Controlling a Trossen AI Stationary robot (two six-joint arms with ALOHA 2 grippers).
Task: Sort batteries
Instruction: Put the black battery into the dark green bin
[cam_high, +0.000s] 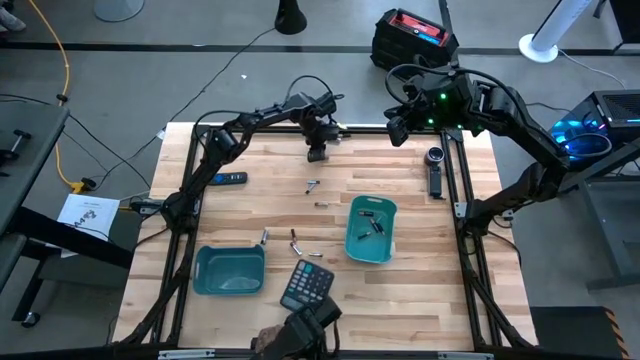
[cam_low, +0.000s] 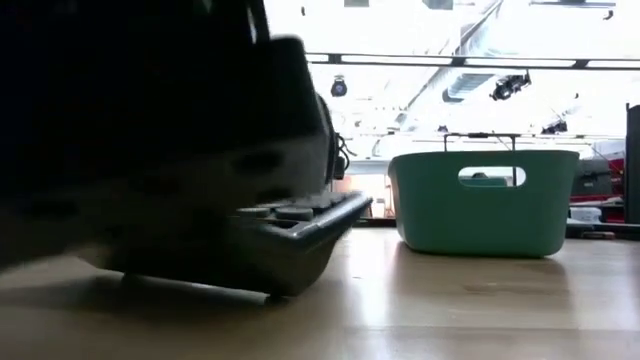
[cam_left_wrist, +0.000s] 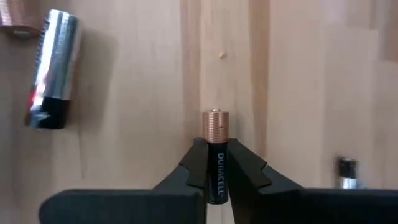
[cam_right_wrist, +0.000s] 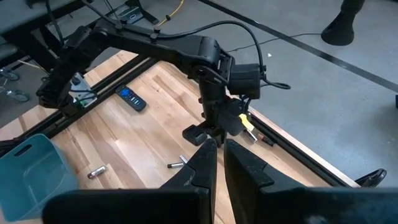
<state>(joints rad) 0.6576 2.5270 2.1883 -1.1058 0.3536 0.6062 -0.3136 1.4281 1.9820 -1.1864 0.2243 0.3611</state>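
The left gripper (cam_high: 317, 153) was reached down to the table (cam_high: 250, 165) at upper centre, its jaws closed on a battery (cam_left_wrist: 215, 155) marked DURACELL. The right gripper (cam_high: 396, 132) was held raised at upper right, jaws nearly shut, nothing gripped. Several batteries were seen inside the right teal bin (cam_high: 371, 250).

Far edge of the wooden counter (cam_high: 420, 290): left end effector (cam_high: 317, 153), jaws pinched on a copper-topped black battery (cam_left_wrist: 215, 155).
Counter middle: small silvery loose batteries (cam_high: 313, 186).
Right: teal oblong bin (cam_high: 371, 230), batteries inside.
Near left: teal square bin (cam_high: 229, 270).
Between bins, nearer: dark keypad calculator (cam_high: 307, 284).
Left edge: black remote stick (cam_high: 229, 178).
Off far right corner: right end effector (cam_high: 396, 131).
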